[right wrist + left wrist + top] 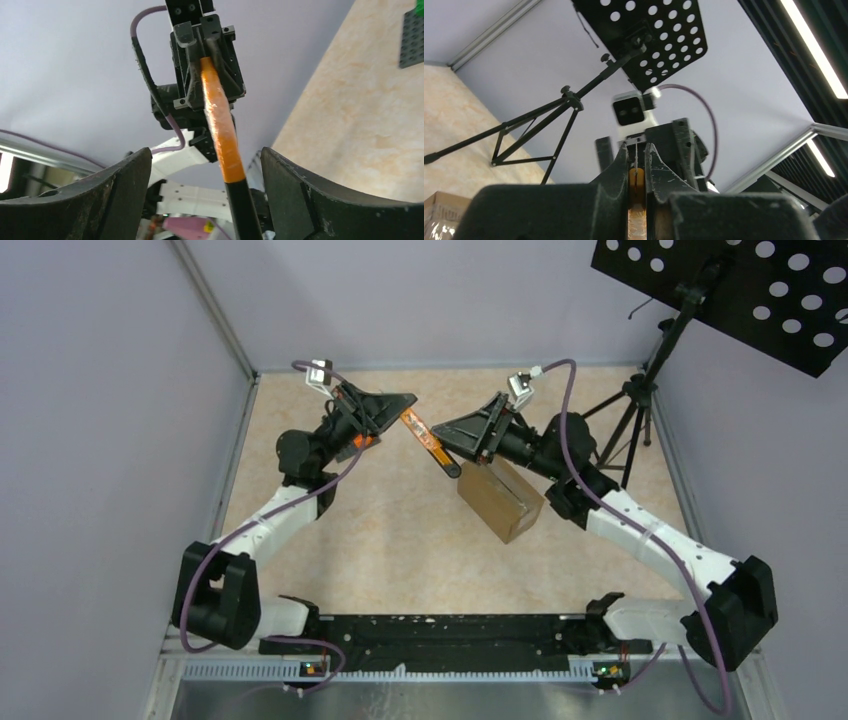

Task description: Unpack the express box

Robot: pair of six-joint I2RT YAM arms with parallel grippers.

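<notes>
Orange-handled tool (424,439) w/ a black tip is clamped in the L gripper (404,416), upper centre of the top view, slanting down-right toward the R gripper (462,448). Reads as a handover. R should close on the black end or low on the orange, well apart from L's grip. L should let go only once R's hold is firm, so the tool can't drop or twist.

Brown express box (502,499) lies on the table (380,540), right of centre, just below the R gripper. It looks closed, and neither arm touches it.

R wrist cam shows what the top view can't: R fingers (117,197) spread wide apart, tool running btwn them w/o contact. L wrist cam confirms the L jaws are pinched tight on the orange handle, and catches a box corner at lower left.
</notes>
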